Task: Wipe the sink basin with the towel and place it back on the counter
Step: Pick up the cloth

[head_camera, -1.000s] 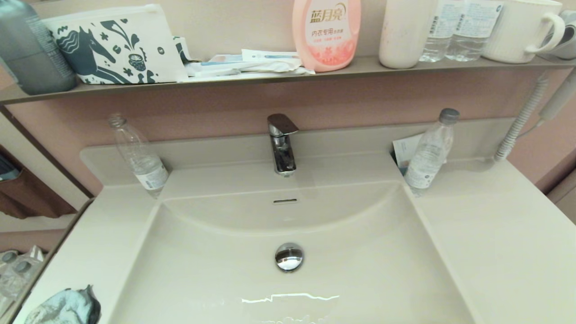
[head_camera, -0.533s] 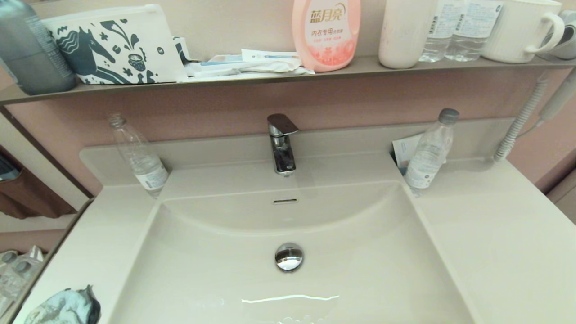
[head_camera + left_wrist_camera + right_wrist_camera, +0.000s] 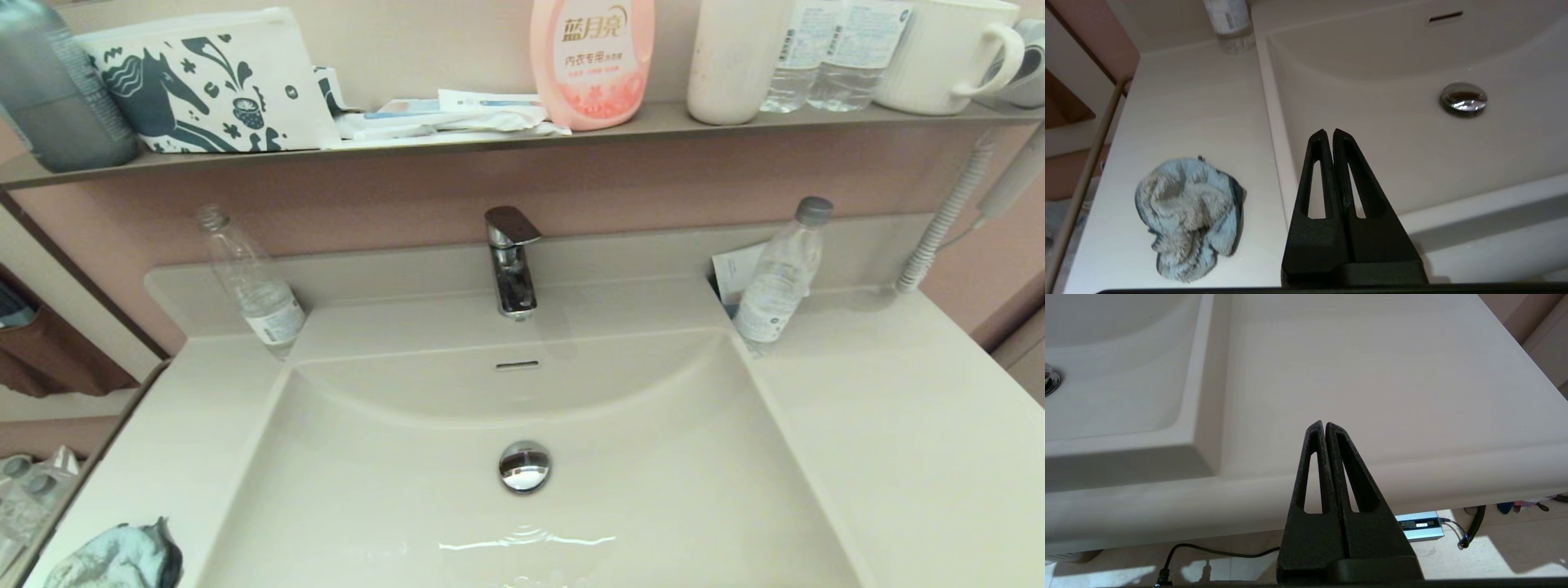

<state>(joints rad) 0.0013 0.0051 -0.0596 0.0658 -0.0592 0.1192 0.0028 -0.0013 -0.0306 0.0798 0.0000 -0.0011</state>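
Note:
The towel point(image 3: 114, 558) point(image 3: 1188, 214) lies crumpled, light blue with dark edges, on the counter point(image 3: 175, 433) at the near left corner. Beside it lies the sink basin point(image 3: 653, 474) point(image 3: 1396, 122), with a chrome drain plug point(image 3: 525, 466) point(image 3: 1463, 99) and an overflow slot point(image 3: 518, 365). My left gripper point(image 3: 1329, 132) is shut and holds nothing; it hovers over the basin's near left rim, to the right of the towel. My right gripper point(image 3: 1323, 424) is shut and holds nothing, parked over the front edge of the right counter point(image 3: 1372, 375). Neither gripper shows in the head view.
A chrome faucet point(image 3: 511, 261) stands behind the basin. Clear plastic bottles stand at the back left point(image 3: 249, 282) and back right point(image 3: 780, 273). The wall shelf point(image 3: 490, 135) carries a horse-print pouch point(image 3: 204, 82), a pink bottle point(image 3: 593, 61) and cups. A coiled cord point(image 3: 939, 229) hangs at right.
Nothing has moved; only the light reflection in the basin's near part ripples slightly.

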